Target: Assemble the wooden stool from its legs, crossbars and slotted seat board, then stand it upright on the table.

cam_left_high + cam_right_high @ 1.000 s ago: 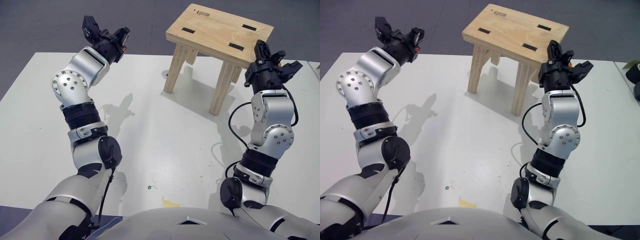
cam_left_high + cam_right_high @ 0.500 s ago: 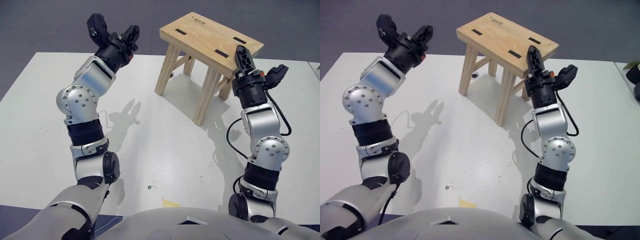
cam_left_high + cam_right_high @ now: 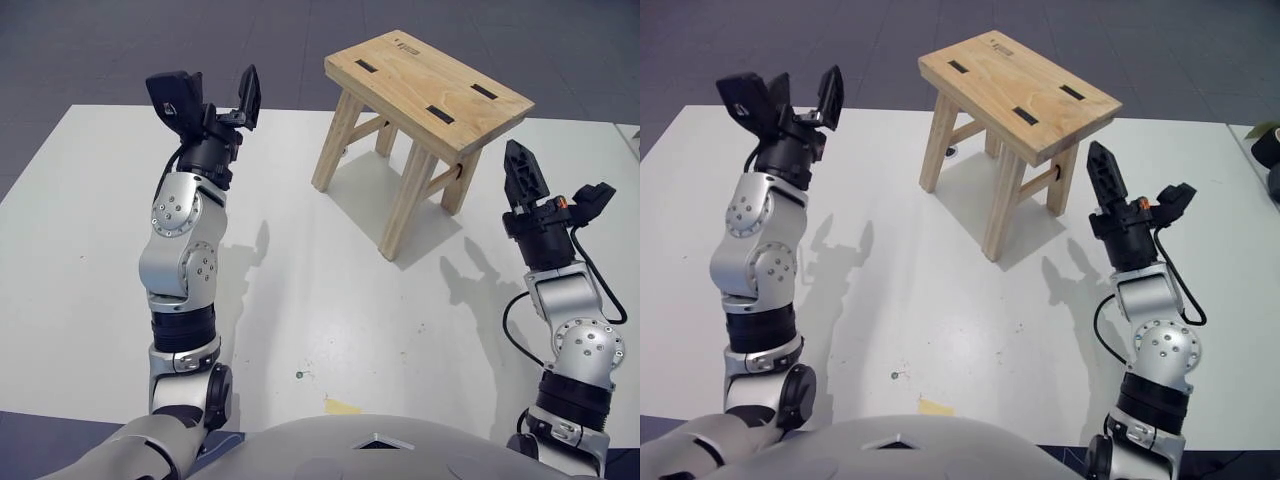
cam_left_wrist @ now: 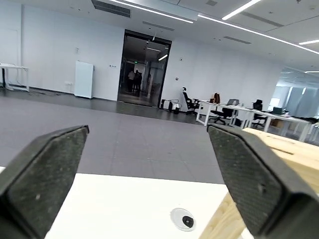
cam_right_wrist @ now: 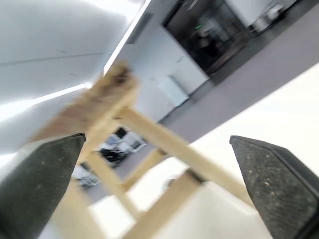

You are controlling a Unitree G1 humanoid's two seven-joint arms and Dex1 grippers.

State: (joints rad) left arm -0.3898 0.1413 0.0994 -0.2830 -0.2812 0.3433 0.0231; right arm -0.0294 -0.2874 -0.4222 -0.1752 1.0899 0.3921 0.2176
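The stool [image 3: 425, 85] stands assembled and upright near the far edge of the bench [image 3: 90, 250], left claw [image 3: 210, 95] and right claw [image 3: 558, 185] both wide open and empty; a careless swing of the nearer right arm could topple it.

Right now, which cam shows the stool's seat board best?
Left eye view (right eye is equivalent): the seat board is seen whole from above, dark slots included. The left wrist view catches just one end of it; the right wrist view sees it from below, edge-on.
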